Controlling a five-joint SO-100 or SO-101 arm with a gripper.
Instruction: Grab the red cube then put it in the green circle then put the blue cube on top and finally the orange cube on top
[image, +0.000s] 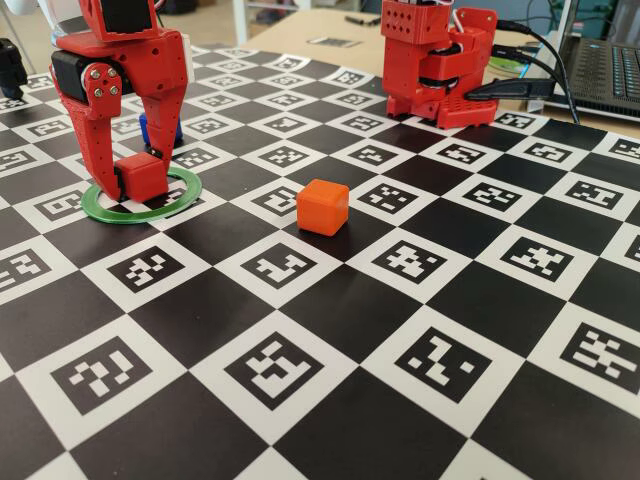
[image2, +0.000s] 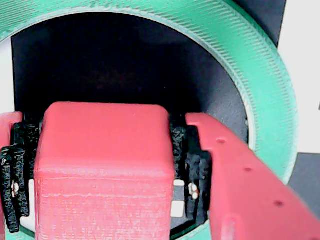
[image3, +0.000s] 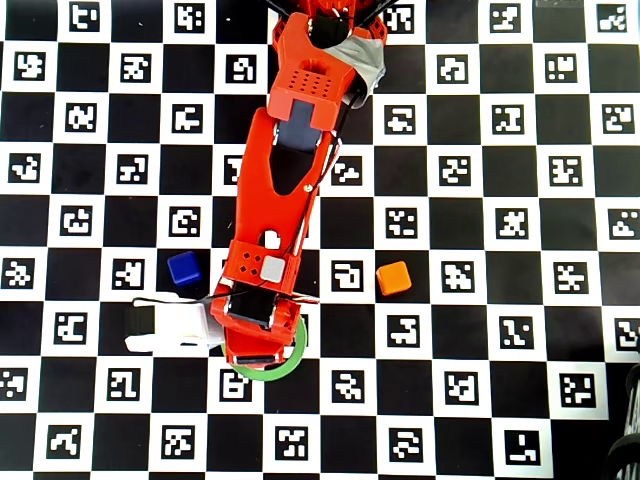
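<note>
The red cube sits inside the green circle, low over or on the board. My gripper is shut on it, one finger on each side. In the wrist view the red cube fills the space between the black pads, with the green circle curving around it. From overhead the arm covers the cube; only the circle's lower arc shows. The blue cube stands just beyond the circle, half hidden behind the gripper in the fixed view. The orange cube stands apart to the right.
The board is a checker of black squares and marker tiles. The arm's red base stands at the back, with cables and a laptop at the back right. A white camera mount juts out to the left of the gripper in the overhead view.
</note>
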